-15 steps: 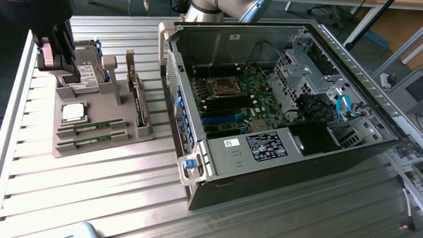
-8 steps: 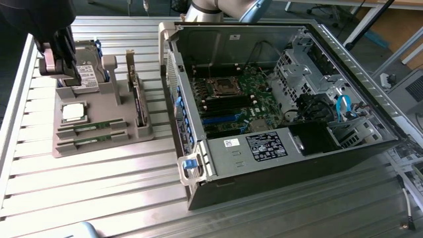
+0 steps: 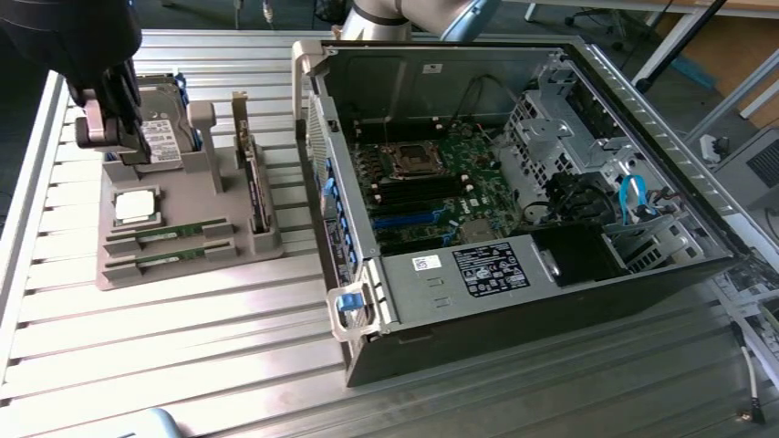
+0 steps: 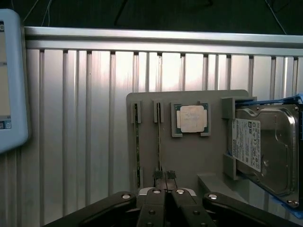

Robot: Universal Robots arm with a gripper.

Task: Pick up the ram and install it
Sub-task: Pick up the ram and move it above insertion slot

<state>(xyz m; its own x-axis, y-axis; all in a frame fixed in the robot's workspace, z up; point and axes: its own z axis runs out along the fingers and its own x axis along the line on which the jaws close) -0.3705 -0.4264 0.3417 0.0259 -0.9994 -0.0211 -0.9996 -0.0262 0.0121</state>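
I'd say nothing is done yet: my gripper (image 4: pixel 164 177) hangs clenched on nothing above the tray (image 4: pixel 189 158), where the ram (image 4: pixel 158 137) and its twin (image 4: pixel 137 142) lie slotted, well apart from the open computer case (image 3: pixel 402 78).

ram (image 3: pixel 167 234), thin green stick, seated edge-up in gray holder (image 3: pixel 182 205), twin (image 3: pixel 164 261) beside

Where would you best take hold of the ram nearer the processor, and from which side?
I'd pinch its two flat faces mid-length, from straight above: the ram stands on edge in a slot of the tray, ends in blocks, top edge free.
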